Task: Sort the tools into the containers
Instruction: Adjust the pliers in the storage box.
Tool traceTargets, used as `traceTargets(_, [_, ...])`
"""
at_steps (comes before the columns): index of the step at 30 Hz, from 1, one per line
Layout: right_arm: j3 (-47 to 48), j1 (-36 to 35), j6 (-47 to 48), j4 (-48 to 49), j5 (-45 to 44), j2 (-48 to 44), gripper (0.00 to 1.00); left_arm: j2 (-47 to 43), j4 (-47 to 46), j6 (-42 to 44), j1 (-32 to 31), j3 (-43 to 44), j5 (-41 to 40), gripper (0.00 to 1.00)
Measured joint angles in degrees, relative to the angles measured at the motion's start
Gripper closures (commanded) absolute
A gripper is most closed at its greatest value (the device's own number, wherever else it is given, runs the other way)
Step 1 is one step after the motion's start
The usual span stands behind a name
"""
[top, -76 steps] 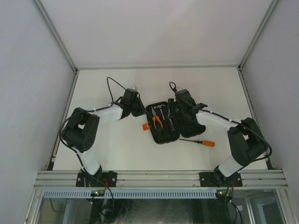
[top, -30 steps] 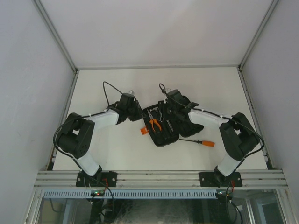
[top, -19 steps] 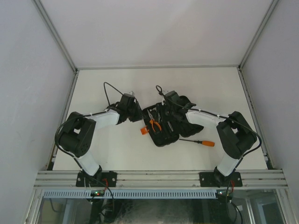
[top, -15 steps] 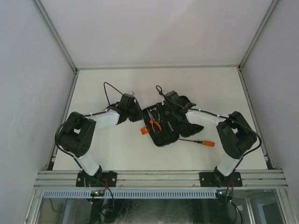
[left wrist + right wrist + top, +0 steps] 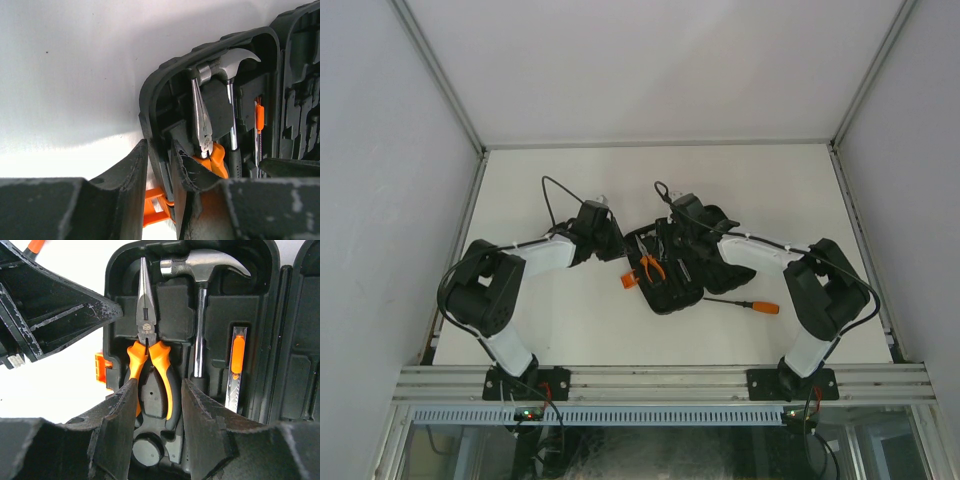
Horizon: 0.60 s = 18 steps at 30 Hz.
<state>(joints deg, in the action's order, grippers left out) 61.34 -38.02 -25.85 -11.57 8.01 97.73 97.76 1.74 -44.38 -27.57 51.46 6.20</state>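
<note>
Right wrist cam: right gripper (image 5: 160,385) has its fingers apart, one either side of the orange pliers (image 5: 145,330) handles; hammer (image 5: 200,265) lies just past them, both slotted in the black case (image 5: 220,310). Left gripper (image 5: 157,145) straddles the case's wall, fingers slightly apart, not clamped.

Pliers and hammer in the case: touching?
Apart. The right wrist view shows the pliers and the hammer in separate slots of the tool case, black plastic between them.
</note>
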Motion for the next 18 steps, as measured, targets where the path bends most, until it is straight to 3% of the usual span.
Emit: traceTargets(18, [0.0, -1.51, -1.51, 0.48, -2.4, 0.0, 0.62, 0.15, -0.37, -0.07, 0.0, 0.0, 0.11, 0.73])
